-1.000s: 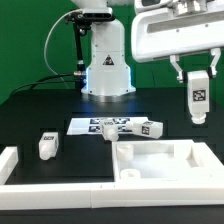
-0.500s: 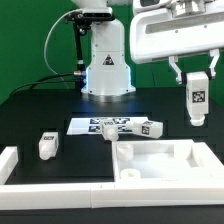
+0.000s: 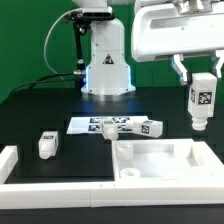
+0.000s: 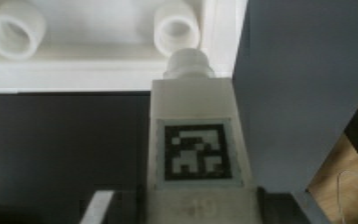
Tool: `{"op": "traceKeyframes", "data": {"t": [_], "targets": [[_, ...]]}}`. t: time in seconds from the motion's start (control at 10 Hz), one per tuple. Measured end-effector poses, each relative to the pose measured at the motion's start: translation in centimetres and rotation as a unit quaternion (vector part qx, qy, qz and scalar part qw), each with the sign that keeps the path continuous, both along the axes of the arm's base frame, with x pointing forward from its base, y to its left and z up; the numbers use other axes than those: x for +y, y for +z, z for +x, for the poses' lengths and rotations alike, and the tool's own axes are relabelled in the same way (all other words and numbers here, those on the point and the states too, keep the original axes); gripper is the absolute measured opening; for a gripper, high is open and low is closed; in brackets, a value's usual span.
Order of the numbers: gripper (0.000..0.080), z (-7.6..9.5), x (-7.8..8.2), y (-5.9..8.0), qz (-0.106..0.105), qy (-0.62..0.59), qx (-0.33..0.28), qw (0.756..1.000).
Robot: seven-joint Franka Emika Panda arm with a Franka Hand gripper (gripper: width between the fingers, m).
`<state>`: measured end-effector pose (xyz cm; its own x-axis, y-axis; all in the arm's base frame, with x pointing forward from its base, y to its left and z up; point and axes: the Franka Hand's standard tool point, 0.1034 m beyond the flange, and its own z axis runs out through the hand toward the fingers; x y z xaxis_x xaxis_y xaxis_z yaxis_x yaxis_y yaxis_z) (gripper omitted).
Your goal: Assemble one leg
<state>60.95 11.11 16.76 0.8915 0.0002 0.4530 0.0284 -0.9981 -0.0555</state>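
My gripper (image 3: 201,74) is shut on a white leg (image 3: 202,102) with a black-and-white tag. It holds the leg upright in the air at the exterior view's right, above the far right corner of the white tabletop (image 3: 160,160). In the wrist view the held leg (image 4: 197,130) fills the middle, its narrow end pointing toward the tabletop's round sockets (image 4: 179,32). Another leg (image 3: 47,144) lies on the black table at the exterior view's left. Two more legs (image 3: 150,127) lie on the marker board (image 3: 92,126).
A white L-shaped rail (image 3: 30,170) runs along the table's front and left edge. The robot base (image 3: 106,60) stands at the back centre, with a black cable behind it.
The gripper with the leg has shifted a little toward the exterior view's right and slightly down. Nothing else has moved.
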Motion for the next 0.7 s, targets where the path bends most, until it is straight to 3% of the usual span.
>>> {"op": "traceKeyframes", "data": {"t": [0.2,0.4,0.7], "targets": [[0.0286,0.2,-0.1,-0.3,-0.002,0.002,0.000,1.000],[0.0286,1.8,-0.3,-1.5,-0.006,0.000,-0.003,1.000],[0.0286,2.0,-0.1,-3.7,-0.009,0.003,-0.009,1.000]]}}
